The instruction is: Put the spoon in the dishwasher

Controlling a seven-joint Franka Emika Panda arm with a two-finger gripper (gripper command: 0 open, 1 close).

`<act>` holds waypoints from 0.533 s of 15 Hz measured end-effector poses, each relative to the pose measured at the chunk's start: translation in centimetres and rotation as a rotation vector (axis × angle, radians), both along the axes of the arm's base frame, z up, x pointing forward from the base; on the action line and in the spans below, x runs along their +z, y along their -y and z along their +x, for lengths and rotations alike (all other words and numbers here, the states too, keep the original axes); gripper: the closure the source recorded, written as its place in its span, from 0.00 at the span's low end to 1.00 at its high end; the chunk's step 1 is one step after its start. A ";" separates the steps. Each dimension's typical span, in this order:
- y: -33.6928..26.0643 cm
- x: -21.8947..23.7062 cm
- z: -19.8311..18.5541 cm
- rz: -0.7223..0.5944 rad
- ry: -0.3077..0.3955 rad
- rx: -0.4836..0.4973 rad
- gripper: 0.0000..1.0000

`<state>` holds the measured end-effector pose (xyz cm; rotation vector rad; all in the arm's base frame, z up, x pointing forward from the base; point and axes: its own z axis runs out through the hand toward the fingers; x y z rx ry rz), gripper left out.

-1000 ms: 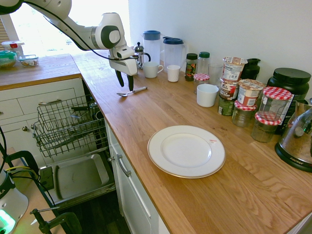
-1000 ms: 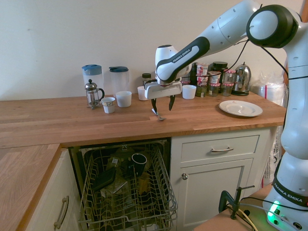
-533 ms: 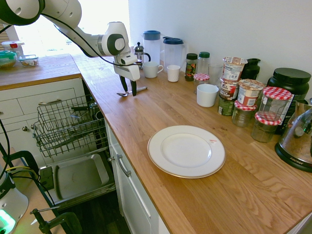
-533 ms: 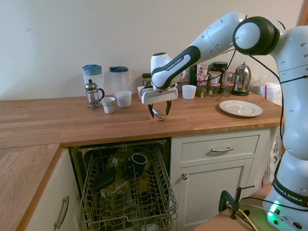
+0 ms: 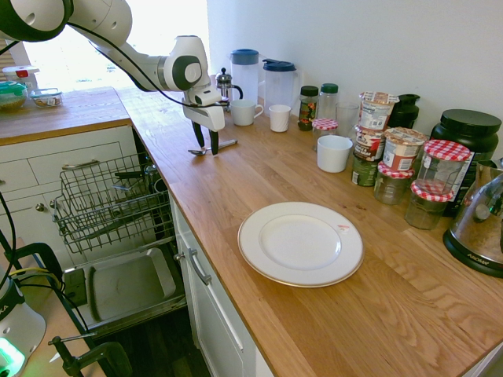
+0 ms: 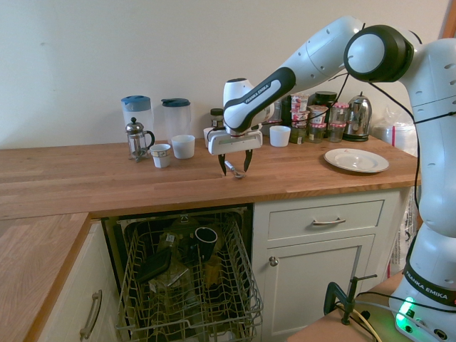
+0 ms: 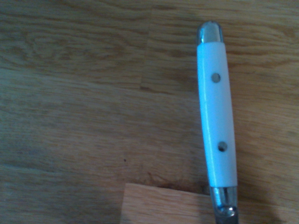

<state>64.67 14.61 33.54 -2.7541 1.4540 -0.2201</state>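
The spoon [image 5: 212, 147] lies flat on the wooden table [image 5: 330, 314], near its front edge above the open dishwasher [image 6: 187, 285] — long axis across the table, bowl towards the edge, white-scaled handle [image 7: 216, 119] towards the wall. The fingers [image 5: 212, 141] stand open, pointing down, one on each side of it.

A long oak worktop [image 5: 259, 169] runs along a plain pale wall [image 5: 354, 39] above white cabinets [image 6: 324, 246] with metal handles, daylight glaring through a window [image 5: 86, 51] at its end.
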 end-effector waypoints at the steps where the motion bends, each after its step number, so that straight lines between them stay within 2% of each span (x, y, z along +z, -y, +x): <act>1: 0.0 0.0 0.0 0.009 0.000 -0.001 1.00; 8: 1.5 -0.1 0.4 0.036 -0.008 0.007 1.00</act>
